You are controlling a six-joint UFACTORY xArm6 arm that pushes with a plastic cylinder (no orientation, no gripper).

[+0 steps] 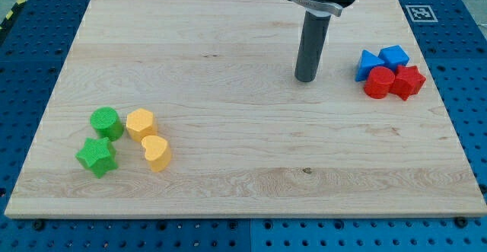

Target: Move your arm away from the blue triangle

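The blue triangle (367,63) lies at the view's right, touching a blue cube (394,56) on its right and a red cylinder (378,82) below it. A red star (409,81) sits to the right of the red cylinder. My tip (305,78) rests on the bare board to the left of the blue triangle, a clear gap apart from it and touching no block.
At the view's lower left are a green cylinder (106,122), a green star (96,157), a yellow hexagon-like block (141,122) and a yellow heart (156,152). The wooden board (228,138) sits on a blue perforated table, with a marker tag (419,12) at top right.
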